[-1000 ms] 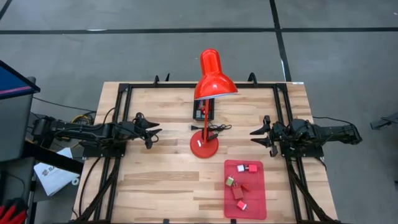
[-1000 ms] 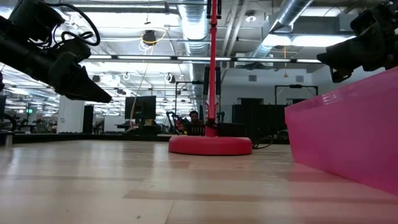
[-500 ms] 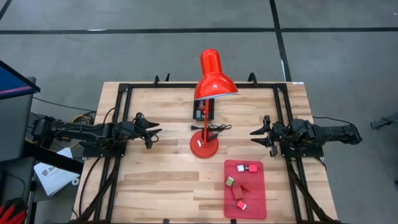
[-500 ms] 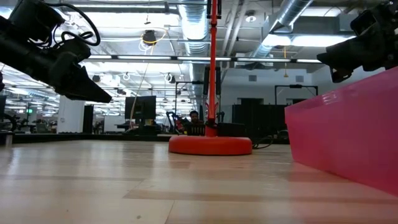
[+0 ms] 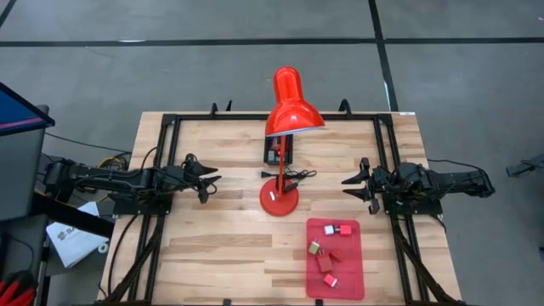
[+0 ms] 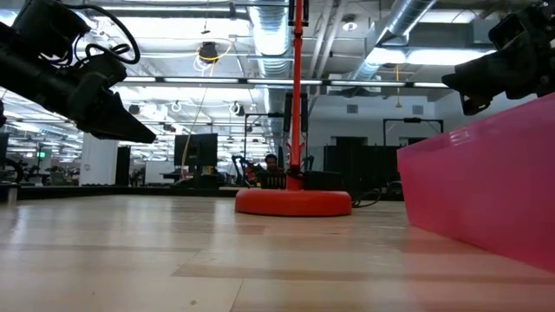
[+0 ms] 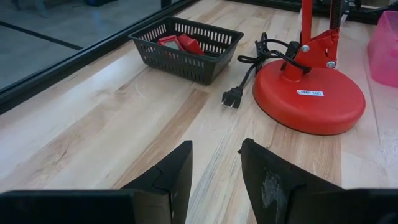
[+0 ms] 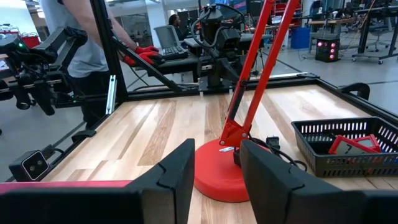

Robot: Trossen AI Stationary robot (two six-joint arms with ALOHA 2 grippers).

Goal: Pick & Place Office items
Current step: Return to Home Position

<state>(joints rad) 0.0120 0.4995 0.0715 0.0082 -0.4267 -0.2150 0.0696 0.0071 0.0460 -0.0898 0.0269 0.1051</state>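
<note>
Red blocks (image 5: 325, 263) in tray (image 5: 351, 274), near right tool (image 5: 345, 187)

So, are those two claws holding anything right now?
Nothing is held. The left gripper and right gripper are both open and empty, above the table on either side of the lamp.

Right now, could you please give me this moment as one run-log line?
left gripper: open, empty, left of lamp | right gripper: open, empty, right of lamp | bin: holds adapters
</note>
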